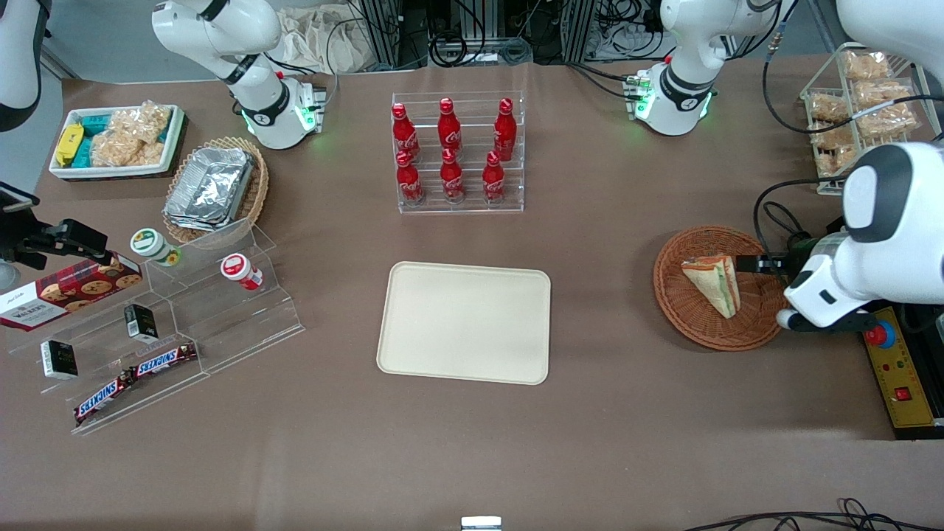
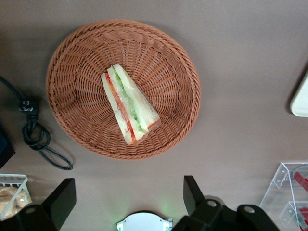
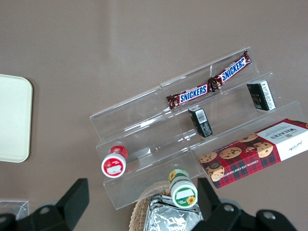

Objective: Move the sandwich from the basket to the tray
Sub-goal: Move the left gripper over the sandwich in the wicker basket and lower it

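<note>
The sandwich [image 1: 715, 284], a pale wedge with green and orange-red layers, lies in the round reddish-brown wicker basket [image 1: 689, 318] toward the working arm's end of the table. In the left wrist view the sandwich [image 2: 129, 103] lies near the middle of the basket [image 2: 72, 62]. My left gripper [image 1: 767, 263] hovers above the basket's rim on the working arm's side, open wide and empty; its black fingers [image 2: 60, 199] stand well apart, above the basket, with the gripper [image 2: 126, 195] clear of the sandwich. The cream-beige tray [image 1: 464, 321] lies empty at the table's middle; its corner shows in the wrist view [image 2: 301, 98].
A clear rack of red cola bottles [image 1: 457, 151] stands farther from the camera than the tray. A black cable [image 2: 36, 139] lies beside the basket. A yellow control box with red button [image 1: 896, 376] and a wire rack of snack bags [image 1: 859, 96] sit at the working arm's end.
</note>
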